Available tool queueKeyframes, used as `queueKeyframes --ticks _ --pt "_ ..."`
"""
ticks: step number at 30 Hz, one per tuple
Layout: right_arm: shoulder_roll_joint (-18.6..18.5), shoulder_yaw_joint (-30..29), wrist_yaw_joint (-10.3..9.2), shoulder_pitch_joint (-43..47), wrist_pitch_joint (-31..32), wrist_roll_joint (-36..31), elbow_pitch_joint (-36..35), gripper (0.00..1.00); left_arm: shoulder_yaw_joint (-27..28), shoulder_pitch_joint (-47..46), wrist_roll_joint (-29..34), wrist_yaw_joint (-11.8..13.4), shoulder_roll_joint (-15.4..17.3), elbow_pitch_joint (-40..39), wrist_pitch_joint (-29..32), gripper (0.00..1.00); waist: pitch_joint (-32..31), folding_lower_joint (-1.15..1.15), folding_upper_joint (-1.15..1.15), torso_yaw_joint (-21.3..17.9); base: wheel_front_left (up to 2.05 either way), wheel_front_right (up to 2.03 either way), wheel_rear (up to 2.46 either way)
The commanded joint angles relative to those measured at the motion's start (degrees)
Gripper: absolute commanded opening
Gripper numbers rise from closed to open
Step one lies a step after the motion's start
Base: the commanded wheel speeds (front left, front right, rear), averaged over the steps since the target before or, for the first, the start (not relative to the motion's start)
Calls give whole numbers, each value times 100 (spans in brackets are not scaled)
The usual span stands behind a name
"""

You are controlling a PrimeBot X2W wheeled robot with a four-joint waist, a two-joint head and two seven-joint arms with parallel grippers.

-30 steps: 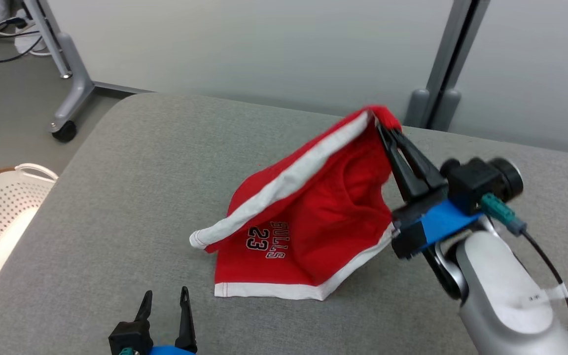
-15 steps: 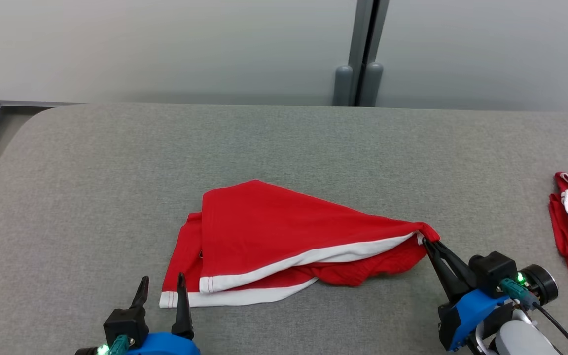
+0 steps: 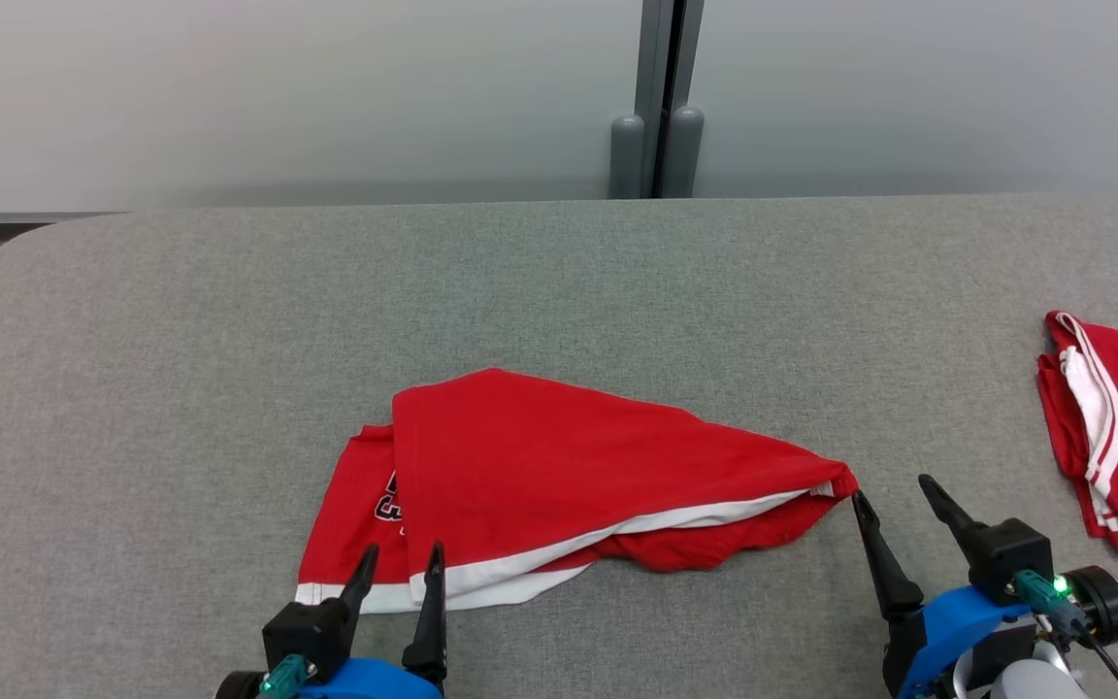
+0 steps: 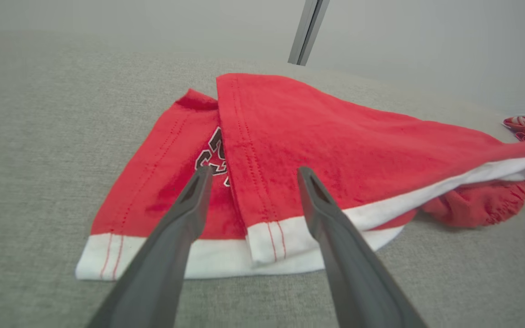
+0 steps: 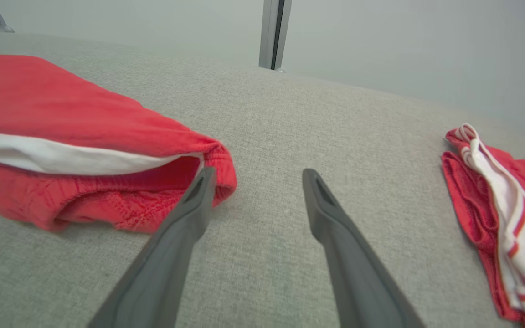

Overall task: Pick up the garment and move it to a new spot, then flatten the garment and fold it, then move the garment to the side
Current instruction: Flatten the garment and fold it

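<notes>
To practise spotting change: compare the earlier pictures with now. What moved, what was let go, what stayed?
The right gripper lowered the shorts onto the table, then opened and let go of their corner. The left gripper stayed open and empty.

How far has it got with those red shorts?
Done: the red shorts lie on the grey surface, loosely doubled over. In hand: nothing; the right gripper and left gripper are open at their ends. Left: flattening, a neat fold, moving them aside.
</notes>
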Motion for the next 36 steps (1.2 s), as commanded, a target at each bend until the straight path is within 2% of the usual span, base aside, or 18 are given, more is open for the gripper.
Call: queueKeyframes --ticks 1,9,18,19,20,21,22,23,31,36 --pt "47 -70 0 89 -31 -39 -44 100 -65 -64 -59 -38 7 43 -13 100 3 0 0 -10 0 0 0" --pt "205 -188 0 121 -31 -154 -155 100 -306 -87 -615 -92 6 458 -13 100 24 0 0 -4 0 0 0" --pt "235 -98 0 -14 -32 -74 -228 100 -575 -202 -1146 -276 5 692 -13 100 98 0 0 -91 0 0 0" --pt "232 -93 0 -14 -32 -58 -239 100 -581 -215 -1167 -277 5 725 -13 87 107 0 0 -107 0 0 0" --pt "231 -101 0 -13 -31 -45 -248 100 -577 -235 -1183 -275 5 753 -12 69 114 0 0 -122 0 0 0" --pt "232 -102 0 -13 -32 -40 -257 100 -569 -253 -1190 -266 5 774 -12 38 121 0 0 -137 0 0 0" --pt "225 -103 0 -13 -32 -39 -265 100 -546 -282 -1178 -251 5 771 -13 11 128 0 0 -148 0 0 0" --pt "218 -103 0 -10 -32 -36 -269 100 -509 -317 -1135 -244 5 714 -13 0 132 0 0 -153 0 0 0" --pt "267 -243 0 284 -32 20 -201 100 24 -112 -563 -196 6 -275 -12 0 -3 0 0 128 0 0 0" --pt "339 -225 0 366 -32 50 -131 100 266 142 -389 -120 7 -545 -13 0 -122 0 0 378 0 0 0"
